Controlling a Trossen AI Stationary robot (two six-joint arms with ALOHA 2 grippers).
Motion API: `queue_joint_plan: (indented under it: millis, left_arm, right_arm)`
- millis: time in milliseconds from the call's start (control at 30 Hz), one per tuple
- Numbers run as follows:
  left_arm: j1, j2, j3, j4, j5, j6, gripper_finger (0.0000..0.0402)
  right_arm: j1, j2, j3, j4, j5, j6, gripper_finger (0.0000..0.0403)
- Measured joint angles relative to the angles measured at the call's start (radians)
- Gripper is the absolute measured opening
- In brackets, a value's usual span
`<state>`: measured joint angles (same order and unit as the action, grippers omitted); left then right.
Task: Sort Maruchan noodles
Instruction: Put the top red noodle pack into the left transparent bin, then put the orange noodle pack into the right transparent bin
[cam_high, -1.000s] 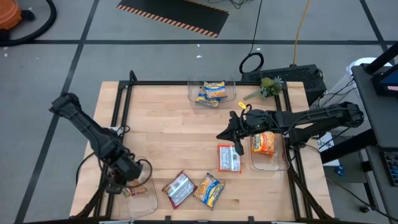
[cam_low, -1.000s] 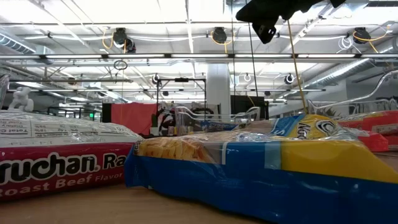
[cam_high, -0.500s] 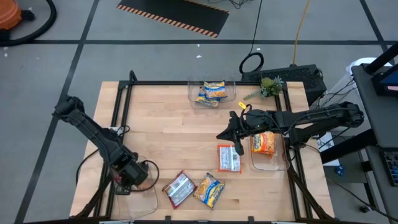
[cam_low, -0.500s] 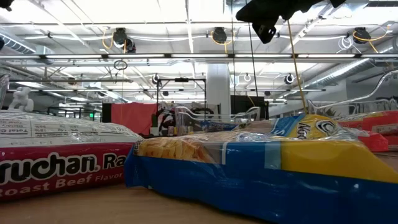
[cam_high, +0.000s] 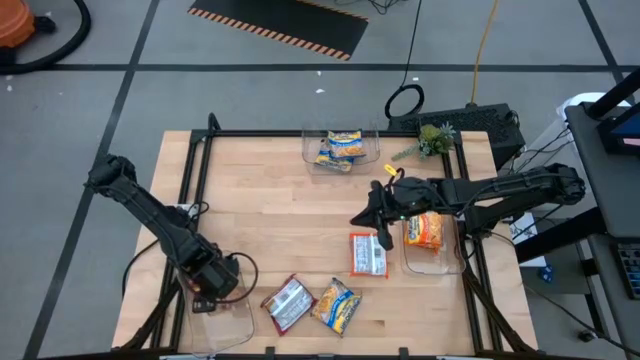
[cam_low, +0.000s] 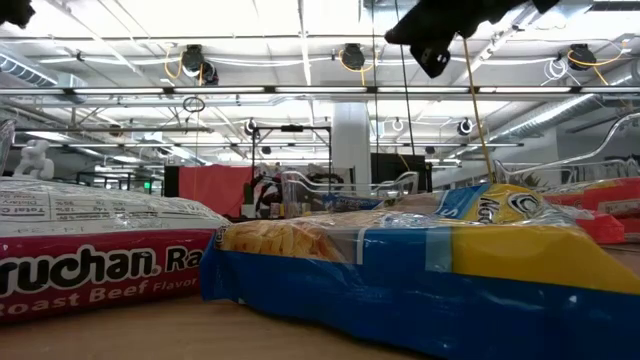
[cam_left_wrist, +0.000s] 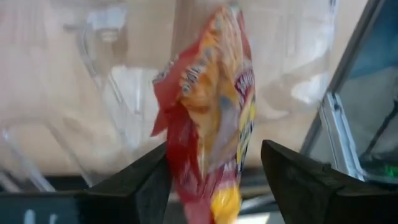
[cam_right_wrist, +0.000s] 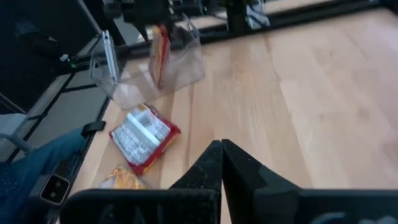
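Note:
My left gripper (cam_high: 213, 285) is at the table's near left corner, above a clear bin (cam_high: 232, 315), part open around a red-and-yellow noodle packet (cam_left_wrist: 208, 118). The right wrist view shows that packet (cam_right_wrist: 160, 56) standing upright in the bin (cam_right_wrist: 140, 71). My right gripper (cam_high: 357, 217) hovers shut over the table's middle, touching nothing; in its own view the fingers (cam_right_wrist: 221, 152) meet. Lying flat on the table are a red-silver packet (cam_high: 288, 302), a blue-and-yellow packet (cam_high: 336, 305) and a packet with a silver label (cam_high: 368, 254). My left gripper has the red-and-yellow packet between its two fingers by its upper end (cam_left_wrist: 211, 199), coming from above and pointing down. The packet stands upright below the fingers (cam_left_wrist: 149, 186), down inside the bin. The exact place of contact is hidden behind the fingers.
A clear bin at the far edge (cam_high: 340, 148) holds blue-and-yellow packets. Another at the right edge (cam_high: 440, 255) holds an orange packet (cam_high: 424, 230). A small plant (cam_high: 432, 138) stands at the far right corner. A black frame runs round the table edge.
My left gripper has moved a little toward the table's right, opening to release the packet in the near-left bin. The right arm has kept almost still.

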<state>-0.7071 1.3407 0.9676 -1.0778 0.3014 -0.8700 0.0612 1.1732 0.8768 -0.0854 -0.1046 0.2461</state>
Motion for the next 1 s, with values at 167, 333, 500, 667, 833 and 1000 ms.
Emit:
queue_joint_plan:
  millis: [167,333,500,667,833,1000]
  left_arm:
    - [0.001,0.000,0.106,-0.164,-0.039,0.048,0.0248]
    - [0.001,-0.001,0.221,-0.275,-0.222,0.084,0.0248]
    - [0.004,-0.001,0.289,-0.288,-0.353,0.123,0.0248]
    - [0.027,-0.001,0.323,-0.285,-0.512,0.240,0.0248]
    - [0.053,-0.001,0.323,-0.267,-0.691,0.322,0.0248]
    - [0.061,-0.001,0.293,-0.252,-0.863,0.281,0.0248]
  right_arm:
    - [0.000,0.000,0.000,-0.077,0.003,0.048,0.0000]
    - [0.005,0.004,0.000,-0.089,0.009,0.061,0.0000]
    - [0.050,0.056,0.000,-0.043,0.134,0.120,0.0000]
    - [0.087,0.110,0.001,0.004,0.135,0.123,0.0000]
    - [0.171,0.149,0.000,-0.047,0.256,0.223,0.0000]
    - [0.292,0.174,0.002,-0.061,0.367,0.376,0.0000]
